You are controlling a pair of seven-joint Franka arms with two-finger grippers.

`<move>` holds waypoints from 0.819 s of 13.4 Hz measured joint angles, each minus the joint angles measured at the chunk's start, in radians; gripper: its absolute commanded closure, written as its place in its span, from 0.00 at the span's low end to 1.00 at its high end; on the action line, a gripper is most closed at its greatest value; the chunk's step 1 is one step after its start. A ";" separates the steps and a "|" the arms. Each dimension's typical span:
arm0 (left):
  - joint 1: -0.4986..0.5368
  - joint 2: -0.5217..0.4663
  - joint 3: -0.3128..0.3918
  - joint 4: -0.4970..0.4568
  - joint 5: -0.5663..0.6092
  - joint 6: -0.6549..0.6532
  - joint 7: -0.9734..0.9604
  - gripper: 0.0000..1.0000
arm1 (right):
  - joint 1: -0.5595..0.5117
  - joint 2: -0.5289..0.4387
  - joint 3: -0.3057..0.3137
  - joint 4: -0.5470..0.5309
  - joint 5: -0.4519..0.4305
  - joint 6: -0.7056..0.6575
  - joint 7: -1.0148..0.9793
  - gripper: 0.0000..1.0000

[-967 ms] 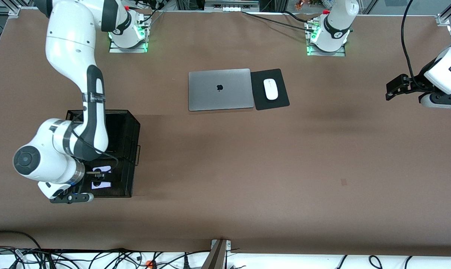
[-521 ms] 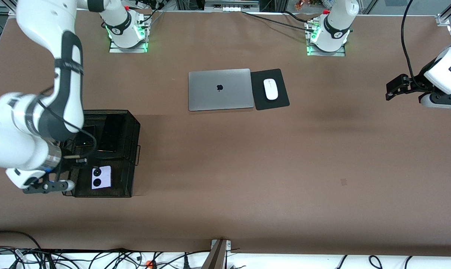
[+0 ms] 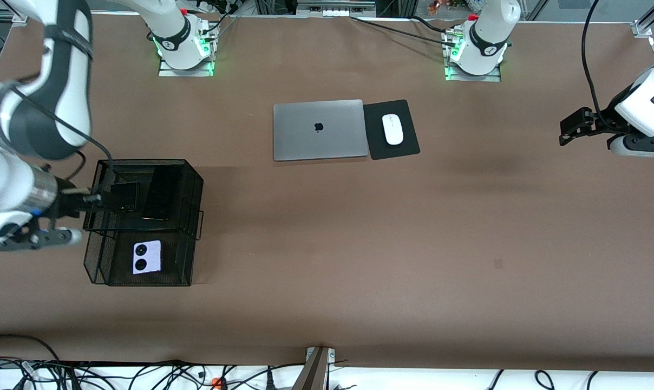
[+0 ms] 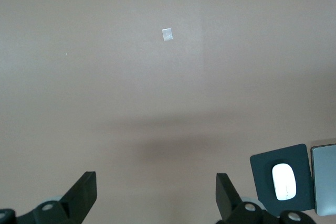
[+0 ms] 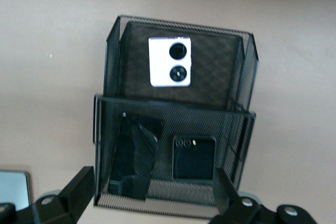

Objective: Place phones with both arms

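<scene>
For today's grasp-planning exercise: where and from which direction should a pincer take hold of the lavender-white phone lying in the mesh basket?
The lavender-white phone lies flat, lenses up, alone in the mesh basket's compartment nearer the front camera. Probably best to come straight down from above, since the mesh walls block the sides, and close the pincer across its two opposite straight edges.

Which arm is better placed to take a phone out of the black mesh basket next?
Right. Its end effector, fingers open, hangs at the black mesh basket holding the lavender-white square phone. The left end effector waits at the table's left-arm end.
</scene>
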 measured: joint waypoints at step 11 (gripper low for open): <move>0.000 0.000 0.000 0.000 0.000 0.000 0.000 0.00 | -0.435 -0.419 0.531 -0.325 -0.271 0.027 0.110 0.00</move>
